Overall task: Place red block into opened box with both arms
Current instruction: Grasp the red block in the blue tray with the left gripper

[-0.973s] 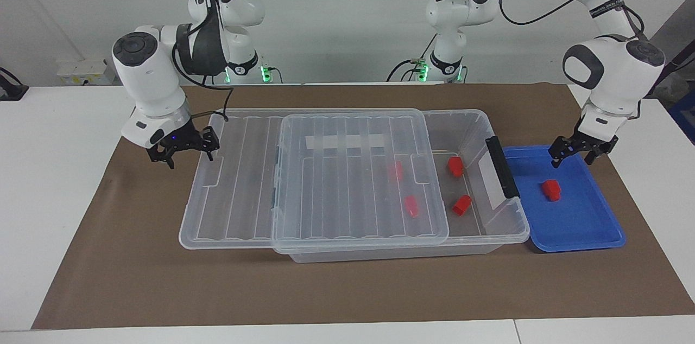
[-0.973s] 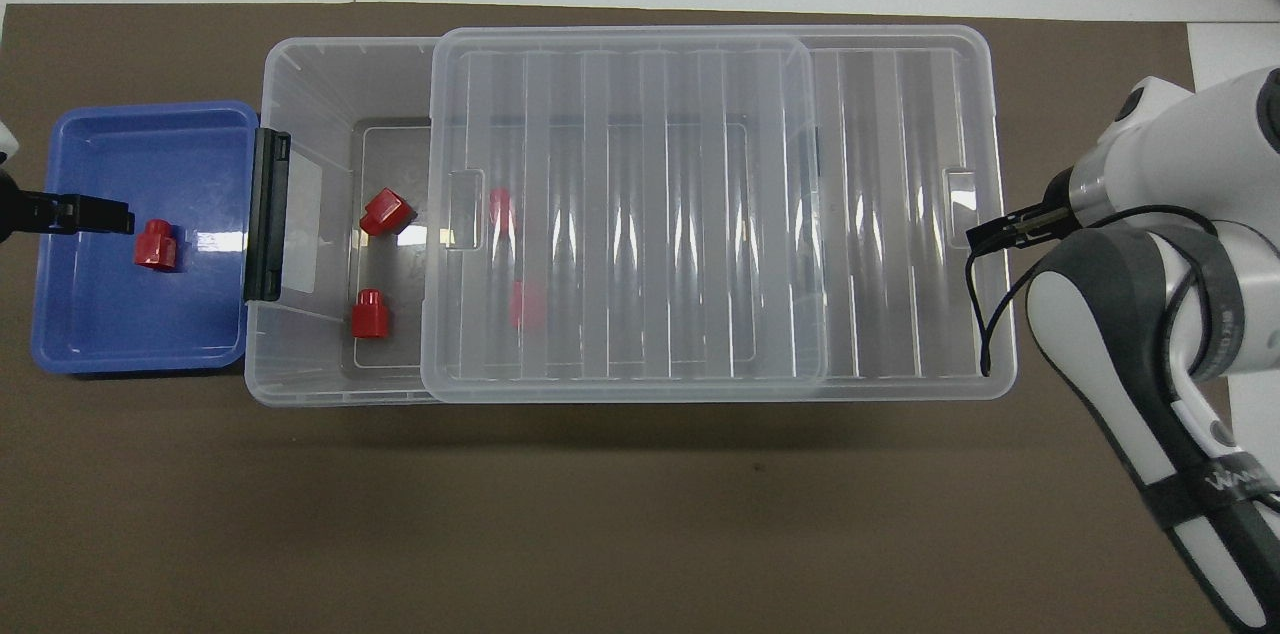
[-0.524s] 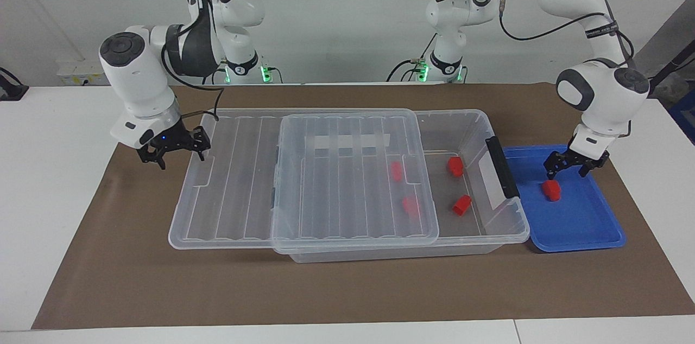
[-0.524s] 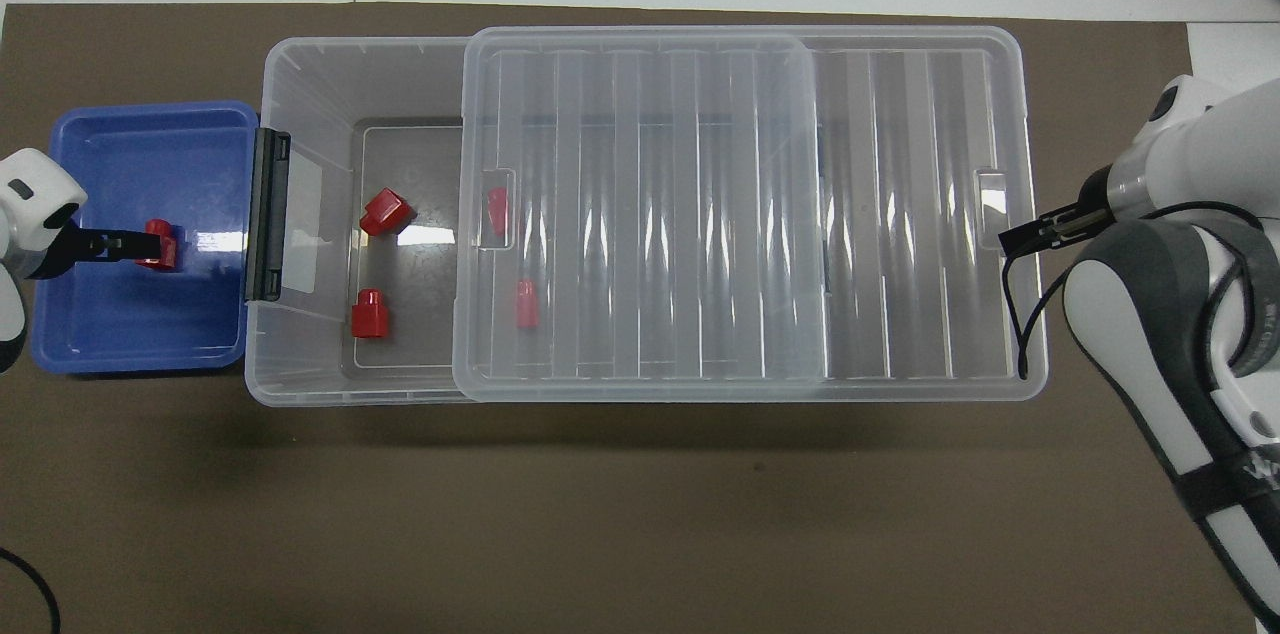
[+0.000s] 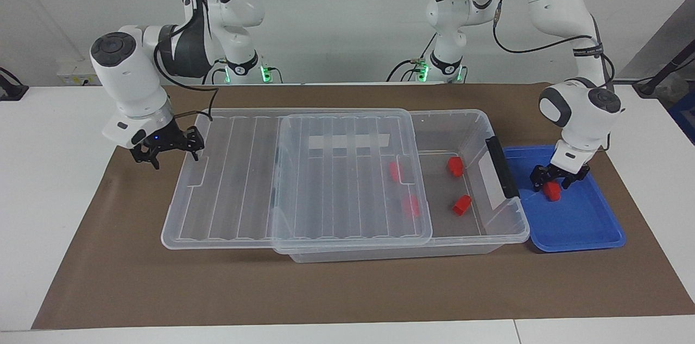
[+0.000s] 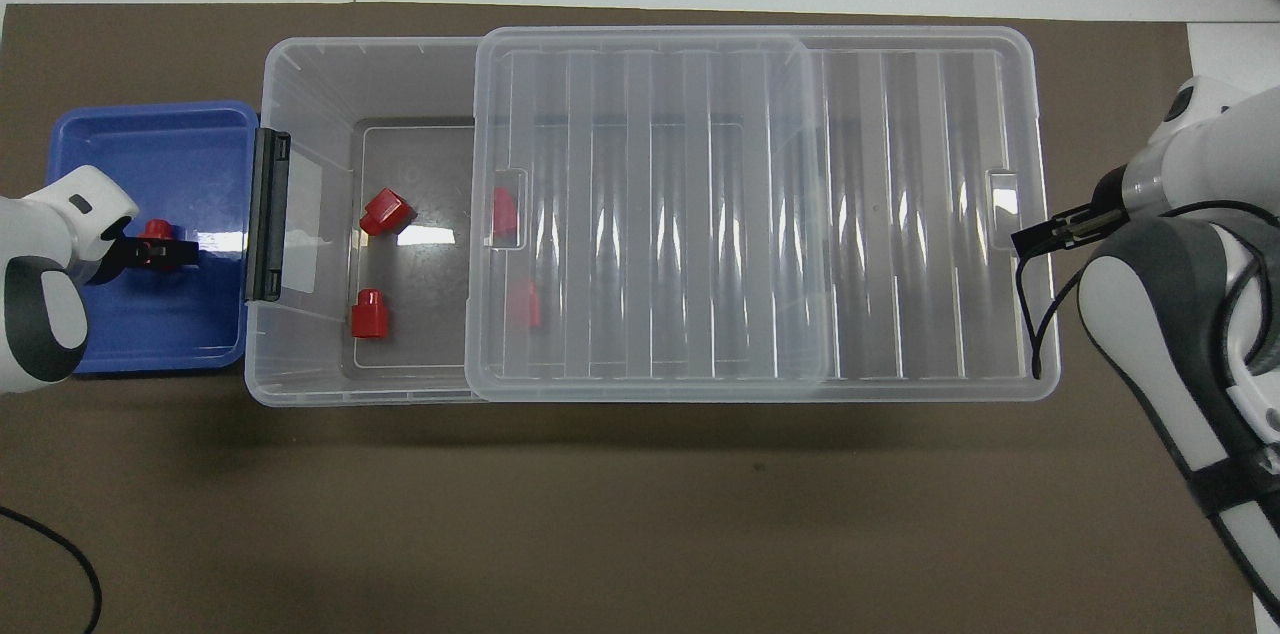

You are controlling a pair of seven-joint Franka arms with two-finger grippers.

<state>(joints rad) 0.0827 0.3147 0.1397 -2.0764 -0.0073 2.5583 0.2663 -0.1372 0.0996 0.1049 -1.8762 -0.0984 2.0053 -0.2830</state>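
- Facing view: you will find the red block [image 5: 553,191] in the blue tray [image 5: 575,246] at the right of the frame, just beside the box [image 5: 483,122] at its black handle [image 5: 502,166].
- The left pincer [image 5: 559,180] is down in the tray, straddling the block from above. It is still spread, not yet pinching. Its upright approach suits a straight lift over the handle.
- The ribbed lid [image 5: 347,181] is slid toward the left of the frame and overhangs the box. It leaves the handle end open, which is evidently the entry for the block.
- The right pincer [image 5: 169,153] stands spread at the lid's end rim, at the left of the frame. In my judgement it is placed there to keep the lid drawn back.
- Two other red blocks [image 5: 455,166] lie in the open part of the box, and two more show through the lid.
- Overhead view: the left pincer [image 6: 165,252] covers most of the block [image 6: 155,230] at the left of the frame. The tray [image 6: 140,134] touches the handle end.
- The right pincer [image 6: 1040,239] meets the lid [image 6: 760,214] at the middle of its end edge, at the right of the frame.
- The task's block is not yet in the box.
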